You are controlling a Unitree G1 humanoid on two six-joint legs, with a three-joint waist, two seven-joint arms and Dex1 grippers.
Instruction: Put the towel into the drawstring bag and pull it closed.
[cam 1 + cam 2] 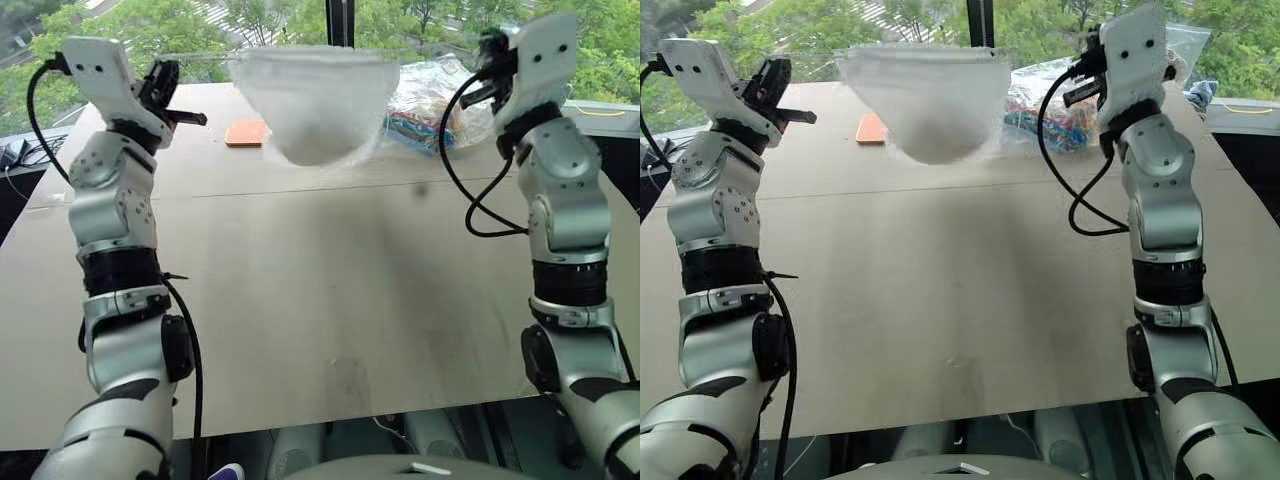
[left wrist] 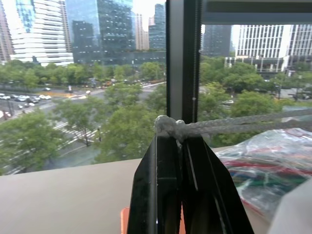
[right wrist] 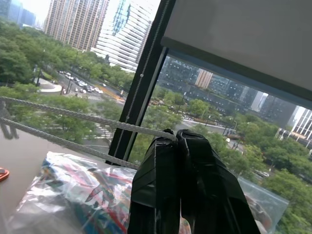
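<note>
drawstring bag: 1 | clear plastic bag: 2 | orange pad: 1 | table: 1

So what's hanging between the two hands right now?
The bag hangs between the left hand and right hand, strung on its taut cord, above the table. The eye views show it.
</note>
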